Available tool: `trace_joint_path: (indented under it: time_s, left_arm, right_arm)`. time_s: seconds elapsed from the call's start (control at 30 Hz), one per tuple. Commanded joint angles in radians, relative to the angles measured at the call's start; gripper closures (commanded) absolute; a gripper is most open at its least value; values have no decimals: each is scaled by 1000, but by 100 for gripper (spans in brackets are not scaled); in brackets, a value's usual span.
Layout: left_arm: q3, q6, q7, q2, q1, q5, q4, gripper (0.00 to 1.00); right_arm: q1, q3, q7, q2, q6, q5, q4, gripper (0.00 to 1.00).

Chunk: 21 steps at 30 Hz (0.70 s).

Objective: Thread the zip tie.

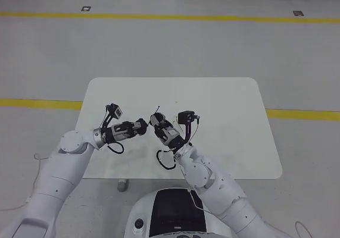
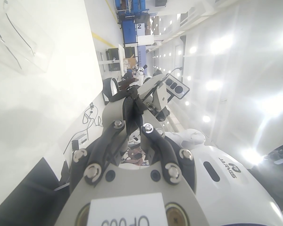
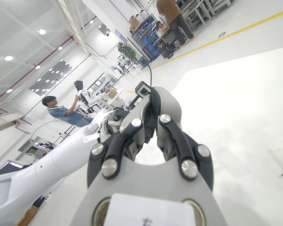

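A white table (image 1: 229,101) with rounded corners stands on a pale workshop floor striped with yellow lines. Both my arms meet above the table's near middle, tip facing tip. My right gripper (image 3: 152,96) is clamped on the zip tie (image 3: 151,76), whose thin black tail rises past the fingertips in a slight curve. My left gripper (image 2: 132,102) sits just beside the right one, its fingers pressed together. I cannot tell whether they pinch the tie's other end. I judge this to be the alignment step, with nothing visibly threaded yet. The next move calls for fine aim: tail tip into the head's slot, then a steady push.
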Motion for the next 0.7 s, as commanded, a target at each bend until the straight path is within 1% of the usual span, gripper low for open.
trace_joint_path:
  time_s: [0.0,0.3,0.67]
  left_arm:
    - [-1,0,0,1,2,0,-2,100]
    - [-1,0,0,4,5,-2,-7,100]
    - [2,0,7,5,3,-6,-2,100]
  right_arm:
    - [-1,-1,1,0,-1,-3,-2,100]
    - [-7,-3,2,0,-8,-9,-10,100]
    - [-10,-3,13,1,-22,-11,-17,100]
